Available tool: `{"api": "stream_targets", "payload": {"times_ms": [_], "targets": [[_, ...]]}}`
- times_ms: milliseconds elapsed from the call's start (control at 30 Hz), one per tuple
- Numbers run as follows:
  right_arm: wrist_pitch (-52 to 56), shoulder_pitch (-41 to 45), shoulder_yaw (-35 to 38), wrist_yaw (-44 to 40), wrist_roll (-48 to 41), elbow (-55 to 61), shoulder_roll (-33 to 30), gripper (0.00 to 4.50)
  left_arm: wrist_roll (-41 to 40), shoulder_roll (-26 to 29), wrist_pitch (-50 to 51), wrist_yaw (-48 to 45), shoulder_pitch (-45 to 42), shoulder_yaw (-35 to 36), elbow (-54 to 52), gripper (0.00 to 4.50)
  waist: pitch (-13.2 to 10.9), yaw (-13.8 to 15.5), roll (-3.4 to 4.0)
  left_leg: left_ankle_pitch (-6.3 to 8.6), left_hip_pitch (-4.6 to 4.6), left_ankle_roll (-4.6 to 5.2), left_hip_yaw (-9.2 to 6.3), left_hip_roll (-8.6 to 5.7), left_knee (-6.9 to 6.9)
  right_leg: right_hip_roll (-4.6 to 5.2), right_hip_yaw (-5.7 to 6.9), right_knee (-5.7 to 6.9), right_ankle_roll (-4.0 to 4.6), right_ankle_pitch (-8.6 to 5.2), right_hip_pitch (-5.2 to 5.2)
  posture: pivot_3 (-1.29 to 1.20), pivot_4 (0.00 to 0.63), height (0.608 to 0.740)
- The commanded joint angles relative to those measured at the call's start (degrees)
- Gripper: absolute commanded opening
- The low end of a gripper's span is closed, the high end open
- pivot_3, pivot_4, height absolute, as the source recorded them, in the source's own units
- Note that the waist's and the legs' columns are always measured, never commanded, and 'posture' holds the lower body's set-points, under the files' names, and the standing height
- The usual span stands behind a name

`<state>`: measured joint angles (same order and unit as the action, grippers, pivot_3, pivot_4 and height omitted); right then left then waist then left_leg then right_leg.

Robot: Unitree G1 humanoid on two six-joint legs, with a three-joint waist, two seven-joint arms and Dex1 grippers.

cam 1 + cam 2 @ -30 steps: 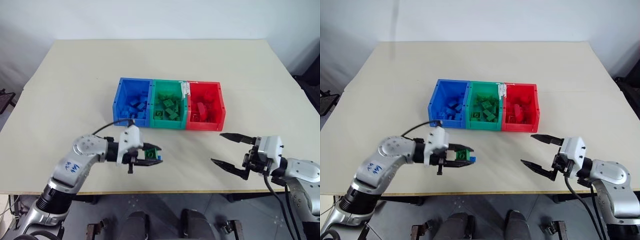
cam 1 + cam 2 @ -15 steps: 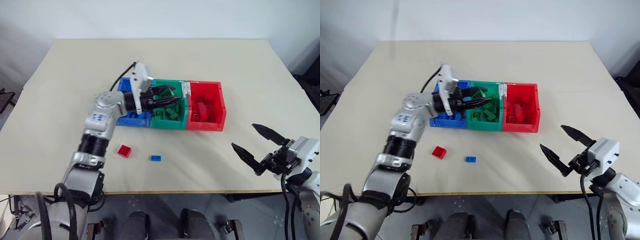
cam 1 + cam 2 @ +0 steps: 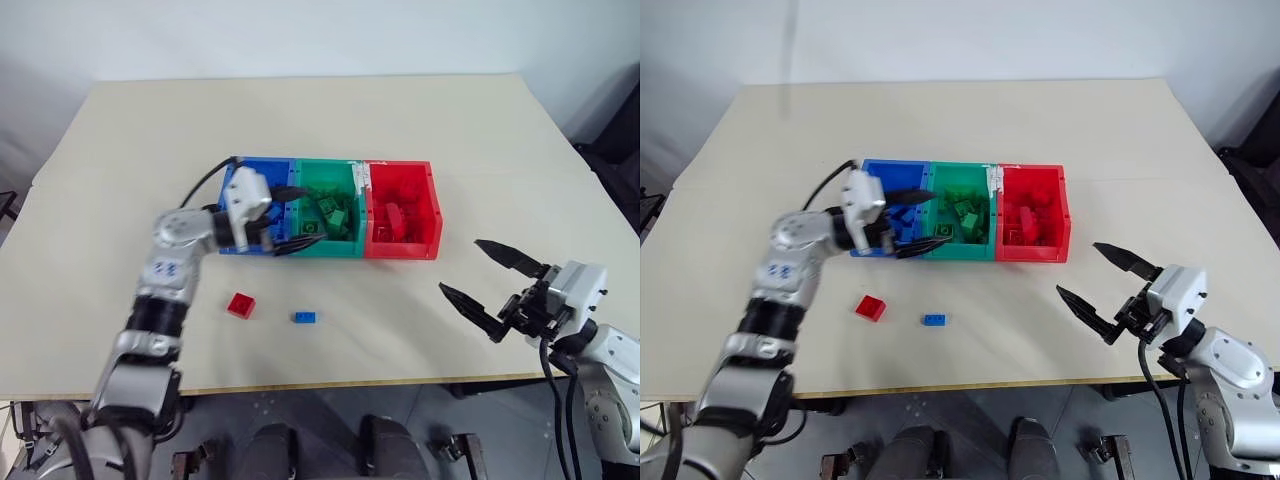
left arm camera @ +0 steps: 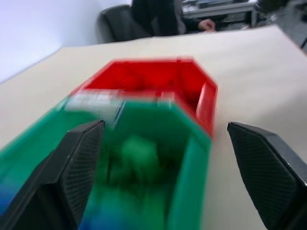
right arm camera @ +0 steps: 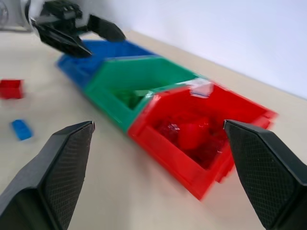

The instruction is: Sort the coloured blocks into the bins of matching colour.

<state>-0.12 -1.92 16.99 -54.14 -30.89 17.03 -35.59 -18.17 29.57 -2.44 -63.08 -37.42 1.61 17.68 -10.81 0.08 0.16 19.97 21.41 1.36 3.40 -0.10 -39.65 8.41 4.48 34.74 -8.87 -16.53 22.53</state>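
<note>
bins [image 3: 400,245] mid-table, red block [image 3: 240,304], blue block [image 3: 305,317] loose nearby

You see a large rectangular beige table [image 3: 330,120] with a smooth, plain top, and behind it a white wall [image 3: 300,35]. Past the right edge of the table, a black office chair [image 4: 117,24] stands, and just beside it a seated person in dark clothes [image 4: 163,14].
</note>
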Motion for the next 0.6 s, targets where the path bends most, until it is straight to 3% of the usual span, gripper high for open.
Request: {"api": "stream_targets", "payload": {"times_ms": [33, 167, 267, 333, 467, 600], "targets": [[-0.52, 2.53, -2.13, -4.89, -0.43, -1.86, -2.03, 4.50, -6.28, 7.65, 2.35, -3.93, 10.40, 8.04, -11.06, 4.36, 0.00, -0.14, 0.00, 0.00, -0.04, 0.00, -0.17, 0.07, 0.01, 0.01, -0.02, 0.01, 0.00, 0.00, -0.02, 0.00, 0.150, 0.740], [-1.15, 7.43, -5.23, -8.74, 0.18, -5.71, -2.47, 4.50, -10.14, 16.03, 9.85, -3.71, 24.78, 17.85, -15.68, 4.44, 0.00, -0.21, 0.00, 0.01, -0.05, 0.01, -0.26, 0.22, 0.02, 0.06, -0.01, 0.00, 0.01, 0.00, -0.05, 0.00, 0.150, 0.740], [-0.48, 9.69, -6.85, -11.13, -0.29, -6.72, -2.69, 4.50, -11.43, 18.12, 11.12, -2.79, 32.10, 23.85, -16.57, 4.44, -0.01, 0.22, 0.00, 0.03, -0.05, 0.04, -0.32, 0.19, -0.01, 0.14, 0.02, 0.03, 0.01, 0.00, -0.08, 0.00, 0.150, 0.740], [0.21, 10.29, -7.93, -12.93, -0.53, -6.91, -3.06, 4.50, -9.09, 18.79, 6.65, -4.01, 37.43, 26.31, -15.83, 4.44, 0.00, 0.66, 0.00, 0.06, -0.06, 0.07, -0.41, 0.17, -0.01, 0.16, 0.04, 0.02, 0.01, -0.01, -0.12, 0.00, 0.150, 0.740], [1.11, 10.62, -9.11, -15.02, -0.38, -7.25, -3.54, 4.50, -7.92, 18.18, 3.06, -4.82, 40.36, 24.34, -18.59, 4.44, 0.00, 1.03, 0.00, 0.16, -0.06, 0.08, -0.38, 0.15, 0.01, 0.18, 0.04, -0.02, 0.03, -0.01, -0.10, 0.00, 0.150, 0.740], [1.34, 9.70, -7.90, -15.84, 0.05, -7.54, -4.95, 4.50, -6.31, 17.20, 4.93, -3.90, 35.30, 14.62, -26.31, 4.44, 0.00, 1.50, 0.00, 0.16, -0.05, 0.09, -0.40, 0.10, -0.01, 0.24, 0.04, 0.00, 0.04, -0.01, -0.13, 0.00, 0.150, 0.740]]}}
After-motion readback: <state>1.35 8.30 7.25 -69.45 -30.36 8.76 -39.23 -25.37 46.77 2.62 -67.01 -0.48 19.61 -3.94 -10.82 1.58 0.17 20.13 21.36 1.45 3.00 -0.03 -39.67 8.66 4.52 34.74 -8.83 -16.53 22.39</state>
